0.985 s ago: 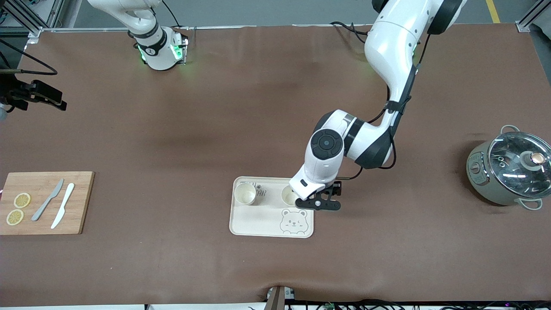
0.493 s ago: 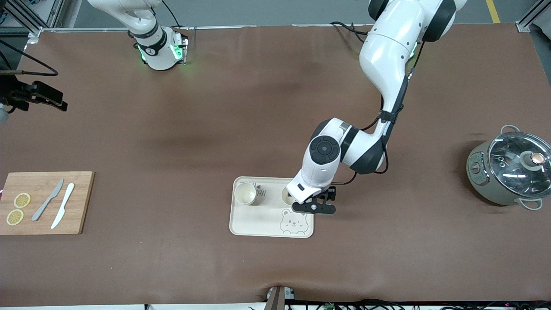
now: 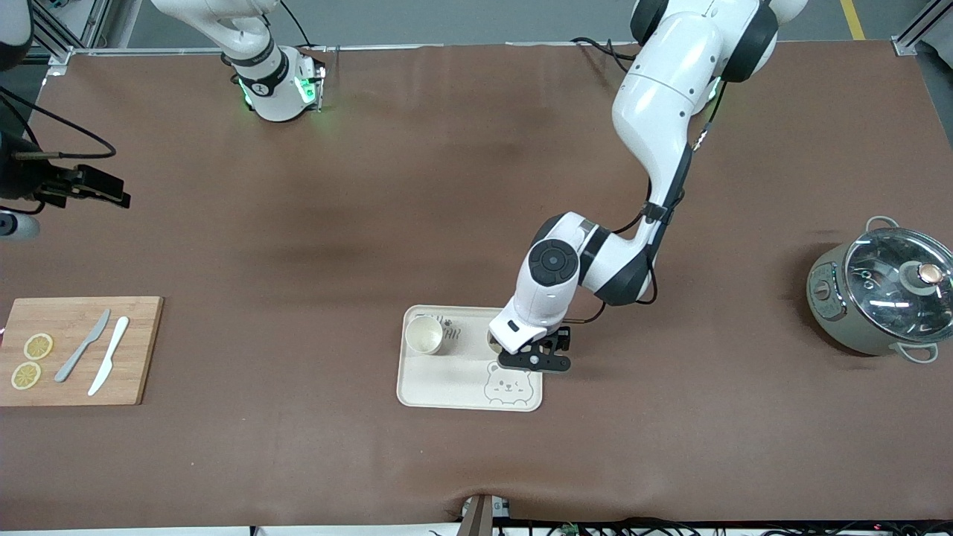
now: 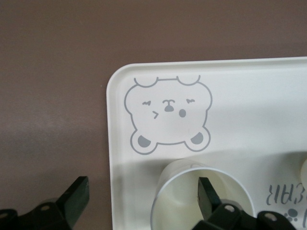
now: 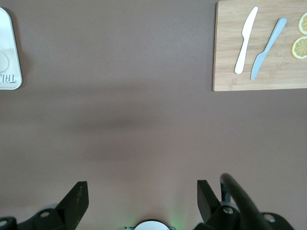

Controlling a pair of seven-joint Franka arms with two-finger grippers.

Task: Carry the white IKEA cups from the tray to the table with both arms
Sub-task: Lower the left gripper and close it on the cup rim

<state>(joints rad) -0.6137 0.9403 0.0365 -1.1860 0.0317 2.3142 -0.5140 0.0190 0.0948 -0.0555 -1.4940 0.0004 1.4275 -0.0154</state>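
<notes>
The cream bear tray (image 3: 447,383) lies near the middle of the table. One white cup (image 3: 424,335) stands upright on its corner toward the right arm's end. The second white cup (image 3: 493,339) stands on the tray beside the bear print and is mostly hidden under my left gripper (image 3: 533,359). In the left wrist view my left gripper (image 4: 143,189) is open wide. One finger (image 4: 206,194) is above the cup's opening, the other finger (image 4: 76,194) hangs over the table beside the tray's edge (image 4: 111,143). My right gripper (image 3: 100,190) is open and empty over bare table (image 5: 143,191).
A wooden cutting board (image 3: 134,350) with a grey knife (image 3: 82,345), a white knife (image 3: 109,355) and two lemon slices (image 3: 37,346) lies at the right arm's end. A pot with a glass lid (image 3: 882,294) stands at the left arm's end.
My left gripper has shifted toward the right arm's end and now covers most of the second cup. My right gripper has shifted slightly.
</notes>
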